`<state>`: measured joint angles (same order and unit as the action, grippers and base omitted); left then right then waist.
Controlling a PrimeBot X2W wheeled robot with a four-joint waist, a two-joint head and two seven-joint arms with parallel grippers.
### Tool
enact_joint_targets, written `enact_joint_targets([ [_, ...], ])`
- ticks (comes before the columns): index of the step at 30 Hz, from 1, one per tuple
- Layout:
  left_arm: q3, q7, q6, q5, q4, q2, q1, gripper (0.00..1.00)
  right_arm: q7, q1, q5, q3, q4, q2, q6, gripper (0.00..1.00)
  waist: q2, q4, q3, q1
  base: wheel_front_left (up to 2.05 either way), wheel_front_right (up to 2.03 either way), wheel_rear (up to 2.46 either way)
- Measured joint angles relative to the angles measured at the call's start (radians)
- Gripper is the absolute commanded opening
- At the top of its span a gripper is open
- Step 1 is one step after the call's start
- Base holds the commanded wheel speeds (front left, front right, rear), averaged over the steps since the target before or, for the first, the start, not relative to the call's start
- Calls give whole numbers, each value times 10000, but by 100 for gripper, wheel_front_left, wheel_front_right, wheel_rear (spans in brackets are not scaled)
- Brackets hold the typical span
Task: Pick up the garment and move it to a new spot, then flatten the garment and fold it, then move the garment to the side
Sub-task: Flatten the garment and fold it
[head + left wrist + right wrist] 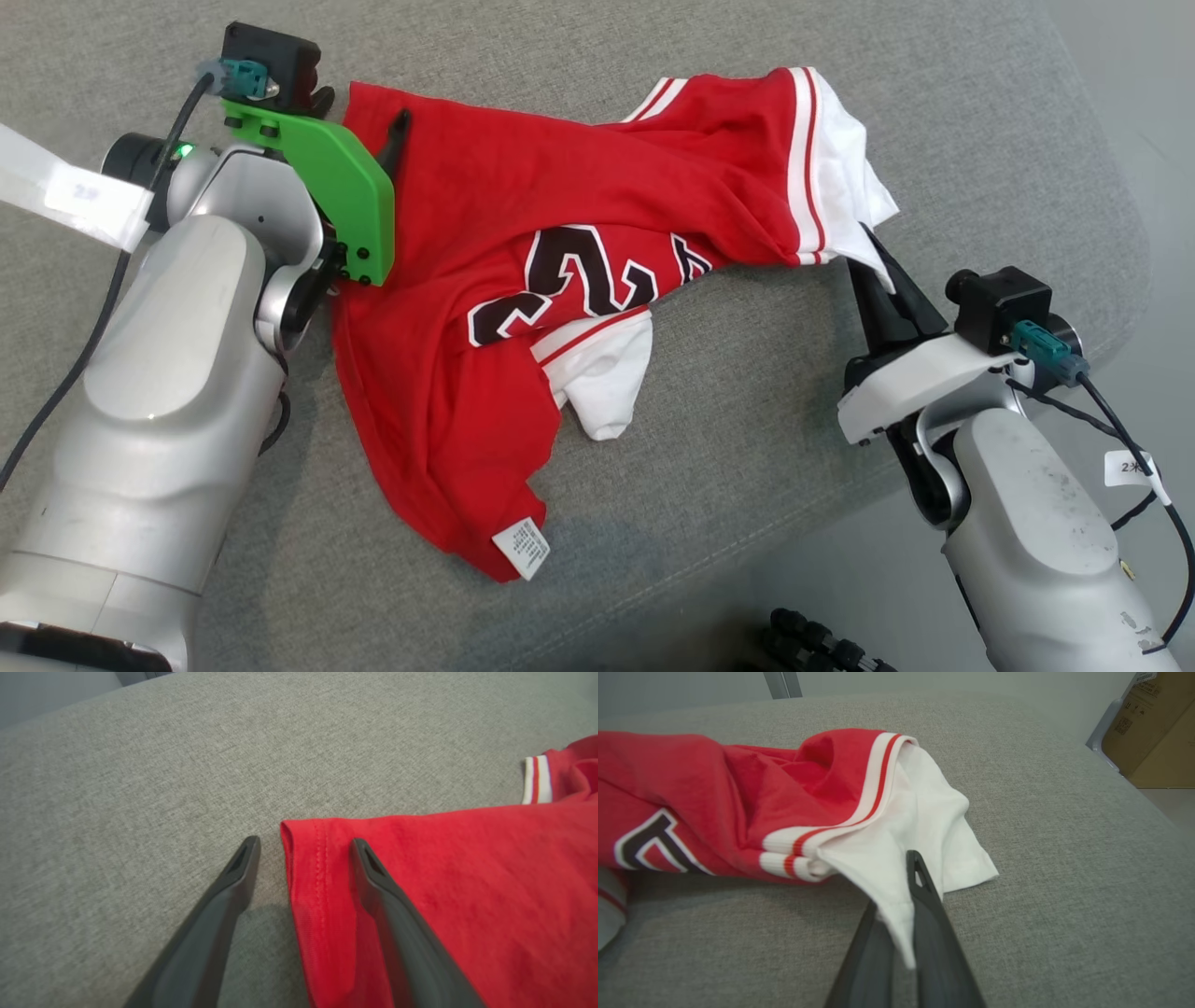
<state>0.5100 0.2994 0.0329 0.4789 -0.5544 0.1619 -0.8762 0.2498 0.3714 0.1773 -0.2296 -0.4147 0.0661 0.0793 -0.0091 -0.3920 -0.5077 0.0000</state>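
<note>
Cushion: a big grey cushion (653, 56) lies under everything, soft and flat
Edges: on the robot's right the cushion bends round and stops, and pale floor (1158, 93) starts there; the near edge runs slanting along the bottom of the head view
Open room: lots of bare grey cloth past the garment at the top, and more on the robot's far left; there is much less room on the right, where the edge is near
Box: a brown box (1153, 732) stands on the floor, well away from the cushion
Left gripper: the left gripper (304, 843) has its two fingers spread wide apart and holds nothing; one finger is over bare cushion and the other is over red cloth; I cannot tell if it touches the cloth
Right gripper: the right gripper (903, 877) is pinched tight on the white sleeve (924, 812), close to the right edge of the cushion
Garment: the red garment (448, 215) lies crumpled between the two grippers; its stitched red corner sits right between the left fingers, and its white sleeve end is in the right fingers
Tag: a small white tag (521, 548) sticks out of the red hem near the near edge
</note>
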Motion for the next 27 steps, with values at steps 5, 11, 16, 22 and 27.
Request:
enact_joint_targets([
  [5, 50, -4, 10, -100, -435, -159, -301, 74, 4, 48, 17, 56, 25, -4, 0, 0, 0, -57, -27, 0, 0, 0, 0],
  [11, 174, -17, 209, -98, -872, -307, -440, 0, 4, 111, 69, 209, 63, -10, -2, 0, 1, -14, 47, 0, 0, 0, 0],
  [16, 180, -464, 336, -69, -1022, -629, -484, 0, 6, 111, 67, 364, 171, -2, -4, 0, 0, 136, 196, 0, 0, 0, 0],
  [22, -2, -1638, 477, 136, -895, -1030, -816, 0, 10, 429, 59, 784, 761, 314, 0, 0, 0, 571, 557, 0, 0, 0, 0],
  [27, -230, -2222, 554, 199, -884, -1007, -899, 0, 19, 590, -59, 846, 792, 619, 82, 0, 0, 924, 888, 0, 0, 0, 0],
])
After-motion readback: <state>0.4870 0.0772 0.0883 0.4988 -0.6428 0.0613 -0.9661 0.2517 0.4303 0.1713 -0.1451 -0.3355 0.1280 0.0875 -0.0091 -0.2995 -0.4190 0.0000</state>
